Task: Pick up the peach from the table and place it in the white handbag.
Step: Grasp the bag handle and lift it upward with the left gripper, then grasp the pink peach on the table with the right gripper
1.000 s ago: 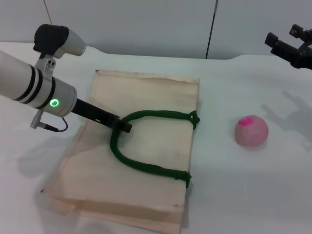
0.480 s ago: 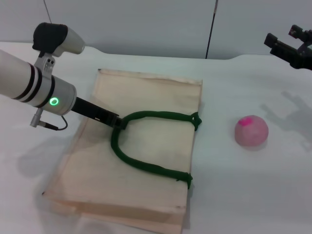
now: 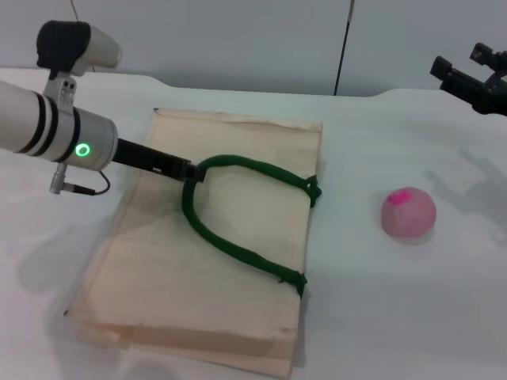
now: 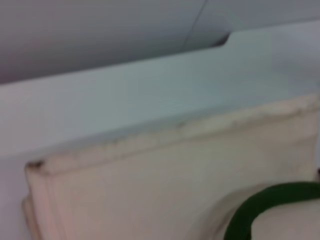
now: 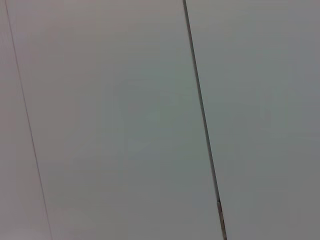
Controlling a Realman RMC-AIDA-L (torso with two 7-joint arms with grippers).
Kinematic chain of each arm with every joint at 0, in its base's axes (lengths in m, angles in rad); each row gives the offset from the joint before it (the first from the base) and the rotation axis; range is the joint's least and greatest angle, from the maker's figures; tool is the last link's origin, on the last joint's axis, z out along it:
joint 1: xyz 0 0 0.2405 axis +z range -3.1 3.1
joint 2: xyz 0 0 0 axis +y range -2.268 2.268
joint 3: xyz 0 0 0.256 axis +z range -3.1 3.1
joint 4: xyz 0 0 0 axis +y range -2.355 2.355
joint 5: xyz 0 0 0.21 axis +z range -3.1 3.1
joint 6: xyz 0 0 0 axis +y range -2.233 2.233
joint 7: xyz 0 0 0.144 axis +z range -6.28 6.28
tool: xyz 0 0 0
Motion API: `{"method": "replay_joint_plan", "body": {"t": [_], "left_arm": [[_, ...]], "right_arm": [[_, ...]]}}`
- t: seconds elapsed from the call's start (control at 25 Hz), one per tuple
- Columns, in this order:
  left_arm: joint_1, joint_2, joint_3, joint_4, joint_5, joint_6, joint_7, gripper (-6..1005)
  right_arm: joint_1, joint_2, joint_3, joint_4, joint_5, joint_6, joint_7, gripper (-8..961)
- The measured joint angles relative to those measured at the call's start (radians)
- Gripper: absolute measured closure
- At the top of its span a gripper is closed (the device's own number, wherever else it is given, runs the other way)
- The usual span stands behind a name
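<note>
Two grippers are ours, and only one is working: our left gripper [image 3: 190, 173] sits at the bend of the dark green handle [image 3: 230, 237] of the white handbag [image 3: 238, 150], clamped on that loop as far as we can judge, with the handle raised off the fabric. The bag lies flat on the table [image 3: 380, 317], its mouth facing the peach [image 3: 409, 213], which rests well apart from it on our right. Our right gripper [image 3: 467, 79] hangs high near the far right edge with its fingers apart. We judge the step in hand is opening the bag; next we must lift the handle further, then bring the right gripper down over the peach.
</note>
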Motion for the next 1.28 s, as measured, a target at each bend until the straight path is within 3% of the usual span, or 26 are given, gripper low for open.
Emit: {"method": "replay_joint_plan", "body": {"t": [0.28, 0.6, 0.72, 1.04, 1.28], "left_arm": [[0.004, 0.002, 0.001, -0.008, -0.075, 0.020, 0.026, 876], [0.016, 0.005, 0.001, -0.068, -0.256, 0.202, 0.117, 875], [0.018, 0.007, 0.001, -0.108, -0.312, 0.285, 0.126, 878], [0.022, 0.018, 0.001, -0.191, -0.443, 0.472, 0.135, 879], [0.032, 0.035, 0.001, -0.198, -0.508, 0.541, 0.129, 878]], "right_arm": [[-0.004, -0.007, -0.005, 0.000, -0.002, 0.024, 0.016, 63], [-0.016, -0.087, 0.002, -0.033, -0.206, 0.190, 0.181, 63], [-0.015, -0.097, 0.002, -0.082, -0.326, 0.249, 0.238, 63], [-0.004, -0.081, 0.002, -0.198, -0.596, 0.322, 0.374, 63], [0.025, -0.028, 0.002, -0.251, -0.757, 0.246, 0.457, 63]]}}
